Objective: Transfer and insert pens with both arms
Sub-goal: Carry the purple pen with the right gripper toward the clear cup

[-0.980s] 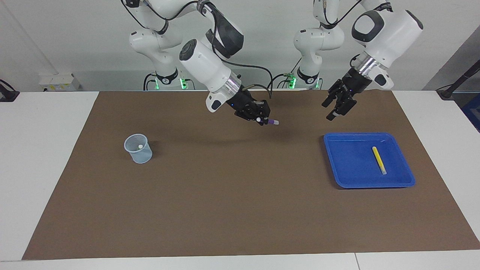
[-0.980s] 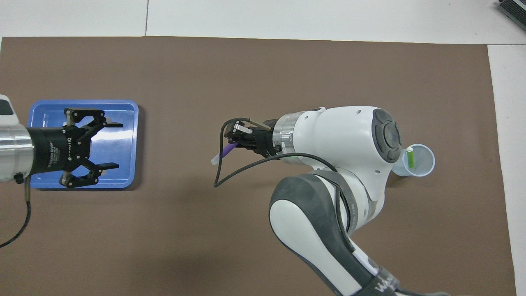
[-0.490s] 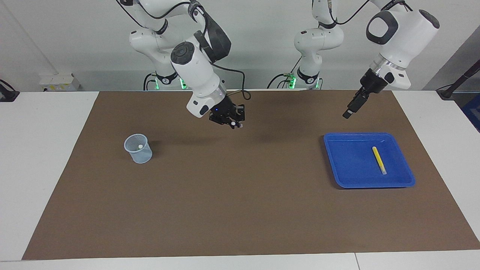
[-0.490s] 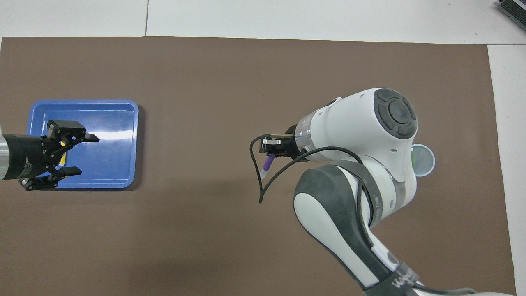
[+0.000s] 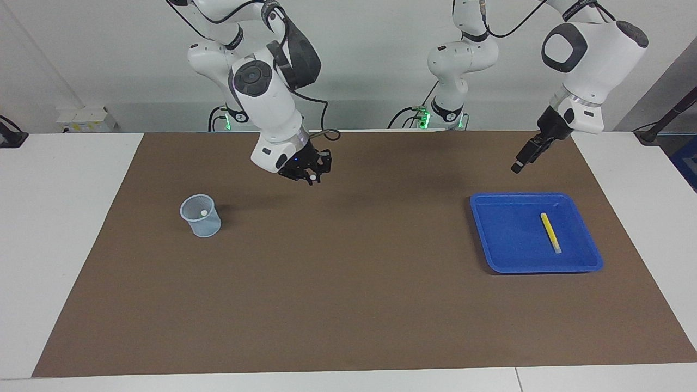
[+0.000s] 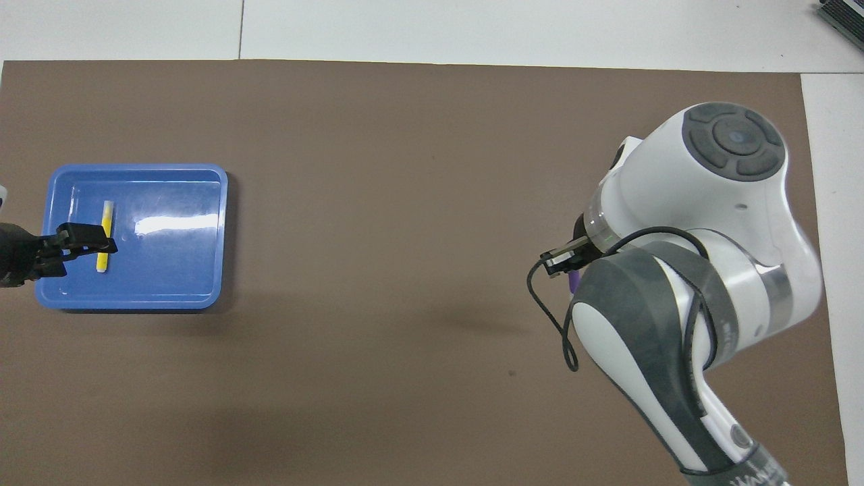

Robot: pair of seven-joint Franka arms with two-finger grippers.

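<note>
From the facing camera I saw the right arm (image 5: 269, 103) bent forward and down from its base, its wrist tilted toward the left arm's end of the worktop (image 5: 65, 218). The right hand (image 5: 311, 177) hung over the bare brown mat (image 5: 348, 299), between the plastic cup (image 5: 201, 215) and the blue tray (image 5: 536, 233), though closer to the cup's side. It was closed tight, and only a pale speck showed at its tips, so from here I could not make out what it gripped. A whitish cap end showed inside the cup. The left arm (image 5: 591, 60) was raised high, forearm angled down, with the left hand (image 5: 527, 158) in the air over the mat just on the robots' side of the tray. Edge-on, I could not tell how wide it stood. The yellow pen (image 5: 550, 232) lay flat in the tray.

From the overhead camera the right arm's bulky elbow covered the cup entirely. A sliver of the purple pen (image 6: 574, 279) showed beneath the right hand (image 6: 563, 260), clamped there. The left hand (image 6: 84, 239) came in from the edge, over the tray (image 6: 189, 202), with its tip across the yellow pen (image 6: 104, 233).
</note>
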